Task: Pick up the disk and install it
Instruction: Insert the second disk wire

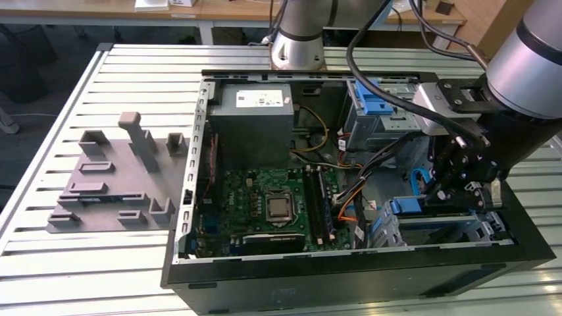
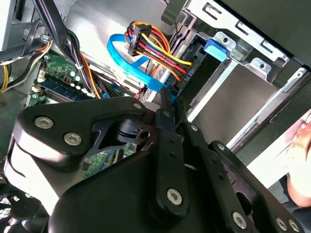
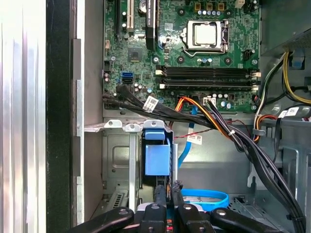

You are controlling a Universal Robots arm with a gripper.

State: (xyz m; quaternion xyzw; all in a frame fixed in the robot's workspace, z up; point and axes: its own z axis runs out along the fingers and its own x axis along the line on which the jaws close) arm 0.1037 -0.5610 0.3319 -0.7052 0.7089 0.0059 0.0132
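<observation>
First wrist view: gripper [image 3: 168,190] fingers nearly closed, gripping something thin, at 6 o'clock of the disk [image 3: 158,159] seated in the drive cage [image 3: 116,160]; adjacent cables [image 3: 233,138] risk snagging.

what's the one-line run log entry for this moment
tool: shut, inside computer case | position: at drive cage, by blue carrier bracket | disk: seated in cage, edge-on | motherboard: exposed
</observation>
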